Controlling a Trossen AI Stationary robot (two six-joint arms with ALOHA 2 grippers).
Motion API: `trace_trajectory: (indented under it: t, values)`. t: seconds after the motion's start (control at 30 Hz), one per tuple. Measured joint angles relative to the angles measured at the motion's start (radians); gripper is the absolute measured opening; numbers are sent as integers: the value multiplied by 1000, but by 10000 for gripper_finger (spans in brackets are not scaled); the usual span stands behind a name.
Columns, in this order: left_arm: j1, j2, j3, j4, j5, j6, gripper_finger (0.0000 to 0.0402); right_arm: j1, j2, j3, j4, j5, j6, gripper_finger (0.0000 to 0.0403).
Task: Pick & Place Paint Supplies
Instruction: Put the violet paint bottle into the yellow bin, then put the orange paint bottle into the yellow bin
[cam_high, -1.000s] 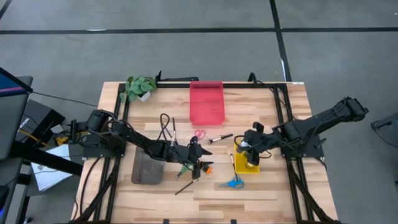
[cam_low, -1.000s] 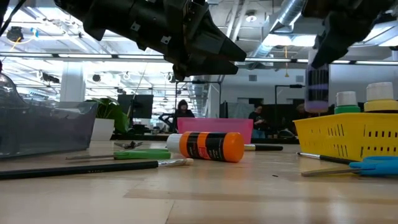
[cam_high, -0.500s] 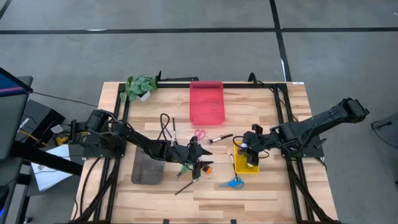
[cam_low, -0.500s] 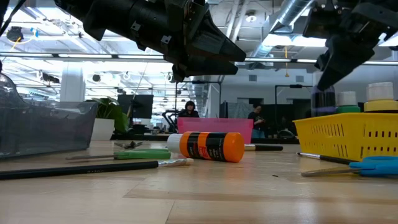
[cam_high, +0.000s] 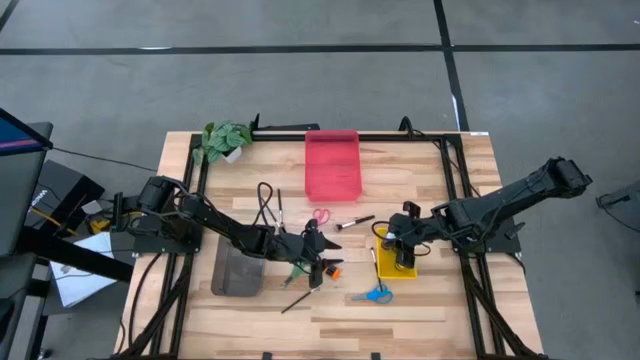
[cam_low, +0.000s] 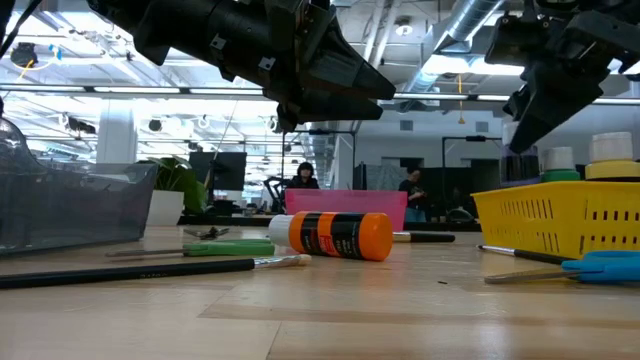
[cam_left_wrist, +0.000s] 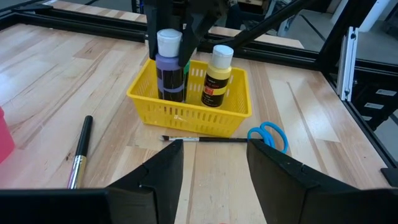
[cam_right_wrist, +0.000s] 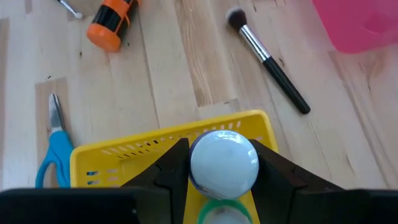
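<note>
While my right gripper (cam_right_wrist: 224, 163) holds the purple paint bottle (cam_left_wrist: 169, 67) by its white cap, upright inside the yellow basket (cam_left_wrist: 193, 112), my left gripper (cam_left_wrist: 214, 163) hangs open above the surface. The orange bottle (cam_low: 332, 235) lies on its side: light, rigid, smooth, likely to roll. I'd pinch its body mid-length.

From table height I see an orange paint bottle (cam_low: 338, 235) lying on its side on the worktop (cam_low: 330, 320), white cap toward the grey tray (cam_low: 70, 205). A long dark brush (cam_low: 150, 270) lies in front of it. The yellow basket (cam_low: 555, 218) stands nearby with bottle caps (cam_low: 610, 148) showing above its rim, blue scissors (cam_low: 605, 266) just before it. One tool (cam_low: 530, 95) hangs above the basket; another arm (cam_low: 250, 50) hangs over the bottle.
</note>
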Motion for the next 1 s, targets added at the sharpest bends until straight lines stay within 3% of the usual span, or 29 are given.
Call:
trace_trajectory:
  t: [0.5,1.0]
  values:
    - [0,0,0,-1,4,-3,168,-1,101,1,31,-29,-27,127]
    - [0,0,0,-1,3,-4,163,-1,101,1,72,-29,-35,209]
